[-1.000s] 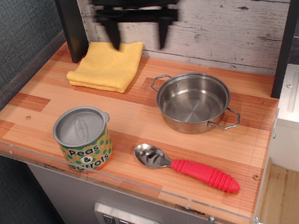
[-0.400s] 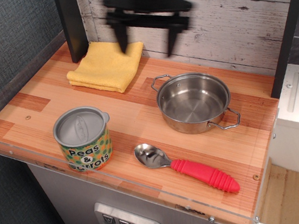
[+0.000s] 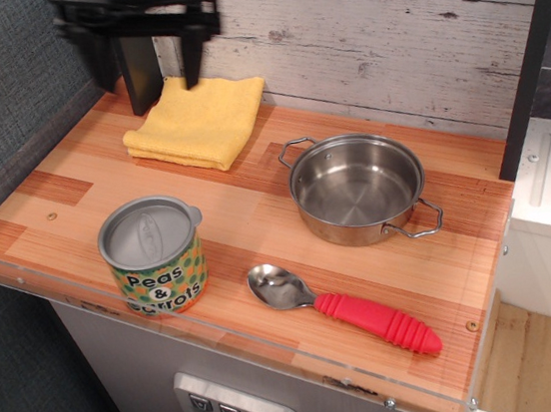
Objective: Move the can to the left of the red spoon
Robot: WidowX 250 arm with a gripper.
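The can (image 3: 154, 256) with a grey lid and "Peas & Carrots" label stands upright near the front left edge of the wooden counter. The red spoon (image 3: 340, 309) lies to its right along the front edge, its silver bowl pointing at the can and its red handle pointing right. My black gripper (image 3: 145, 63) hangs open and empty high at the back left, above the far edge of the yellow cloth, well apart from the can.
A folded yellow cloth (image 3: 197, 121) lies at the back left. A steel two-handled pot (image 3: 357, 187) stands right of centre. A dark post (image 3: 134, 52) and a plank wall (image 3: 385, 32) close off the back. A clear lip (image 3: 221, 338) runs along the front edge.
My gripper has swung from the back middle above the pot's far side to the back left over the cloth. The can, spoon, pot and cloth have not moved.
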